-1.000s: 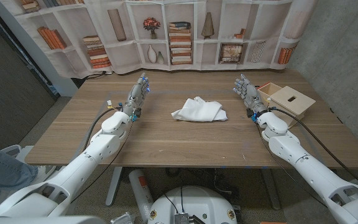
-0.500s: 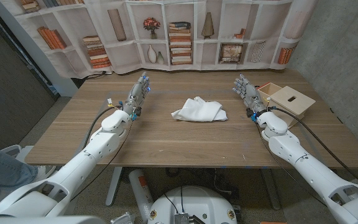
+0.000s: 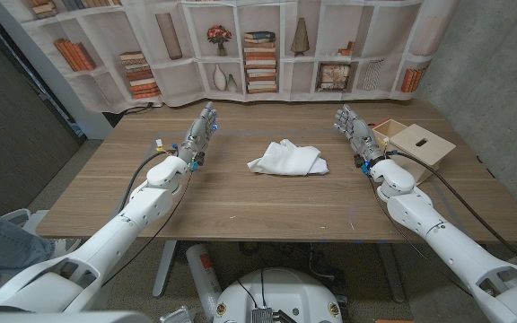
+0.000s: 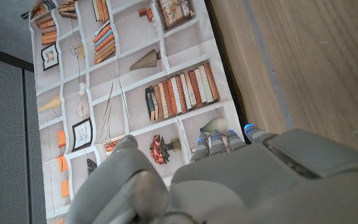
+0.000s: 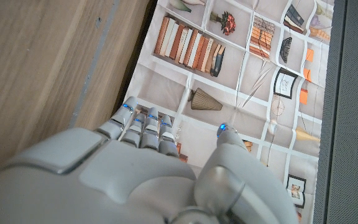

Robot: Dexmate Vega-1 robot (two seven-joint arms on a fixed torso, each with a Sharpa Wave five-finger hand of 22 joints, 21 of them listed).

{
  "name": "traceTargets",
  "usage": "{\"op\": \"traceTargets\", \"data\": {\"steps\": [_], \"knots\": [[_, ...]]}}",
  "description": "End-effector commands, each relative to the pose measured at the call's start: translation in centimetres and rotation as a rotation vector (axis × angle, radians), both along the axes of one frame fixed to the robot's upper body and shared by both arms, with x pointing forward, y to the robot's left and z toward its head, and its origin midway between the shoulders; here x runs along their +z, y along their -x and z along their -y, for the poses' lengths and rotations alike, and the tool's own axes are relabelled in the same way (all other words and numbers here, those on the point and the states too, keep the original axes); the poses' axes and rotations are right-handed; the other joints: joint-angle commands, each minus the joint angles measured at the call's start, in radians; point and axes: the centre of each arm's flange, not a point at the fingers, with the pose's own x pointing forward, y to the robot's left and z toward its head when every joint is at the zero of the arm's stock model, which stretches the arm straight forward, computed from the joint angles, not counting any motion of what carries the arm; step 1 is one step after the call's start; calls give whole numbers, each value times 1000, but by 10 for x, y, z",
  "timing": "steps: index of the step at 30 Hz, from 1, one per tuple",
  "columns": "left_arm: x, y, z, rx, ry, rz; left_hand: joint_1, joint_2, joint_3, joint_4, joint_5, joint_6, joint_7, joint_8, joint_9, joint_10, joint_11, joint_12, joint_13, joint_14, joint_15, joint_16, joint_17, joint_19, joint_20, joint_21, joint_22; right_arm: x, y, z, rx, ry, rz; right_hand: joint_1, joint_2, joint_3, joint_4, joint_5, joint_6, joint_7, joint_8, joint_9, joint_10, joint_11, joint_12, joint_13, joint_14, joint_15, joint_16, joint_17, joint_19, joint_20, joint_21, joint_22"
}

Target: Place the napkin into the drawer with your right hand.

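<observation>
While the right hand (image 3: 355, 135) stands empty, the napkin (image 3: 286, 159) lies leftward, apart.

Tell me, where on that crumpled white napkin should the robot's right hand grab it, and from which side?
Probably the bunched right edge of the napkin, the side nearest the right hand. The cloth lies crumpled with raised folds there, which gives fingers something to pinch. Coming from above and the right looks simplest, and the drawer waits on that side.
</observation>
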Motion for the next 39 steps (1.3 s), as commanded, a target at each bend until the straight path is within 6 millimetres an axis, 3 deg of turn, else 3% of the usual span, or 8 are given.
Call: {"op": "traceTargets", "data": {"steps": [1,22,39], "knots": [[5,7,0,-6,23,28,11,-1,-4,1,9,5,-1,6,3,5,6,7,2,-1,10,6,4,-49,-54,1,2,1,10,-7,-1,21,36,21,-1,3,-13,2,23,-1,8,2,24,-6,11,2,31,-8,13,1,30,-55,1,6],[-1,22,-4,19,-23,23,16,4,-5,-1,9,7,-1,5,3,8,7,7,2,1,11,5,4,-49,-50,2,2,0,27,-18,-22,115,76,26,4,0,-17,0,26,-4,5,2,20,-2,6,2,21,-4,5,3,23,-52,-13,6],[-4,21,-3,18,-28,5,20,9,-6,-3,9,15,4,7,3,10,10,7,2,4,12,5,4,-47,-54,3,2,-1,30,-27,-45,181,90,32,10,-1,-20,0,27,-3,3,2,21,-6,4,2,22,-3,4,3,23,-49,-22,6]]}}
